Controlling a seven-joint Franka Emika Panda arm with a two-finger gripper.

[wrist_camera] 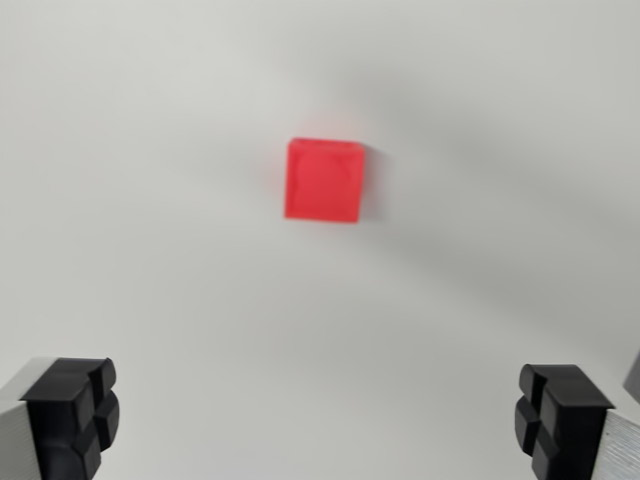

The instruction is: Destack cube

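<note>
A red cube (323,180) sits on the white surface, slightly above the middle of the wrist view and seen from overhead. Whether another cube lies beneath it cannot be told from this angle. My gripper (318,415) stands open, high above the surface, with the cube ahead of the gap between the fingers. One black fingertip (72,410) shows at the wrist view's lower left and the other fingertip (556,415) at the lower right. Nothing is held between them.
The plain white surface (150,250) fills the whole view, with soft grey shadows at the upper right of the cube.
</note>
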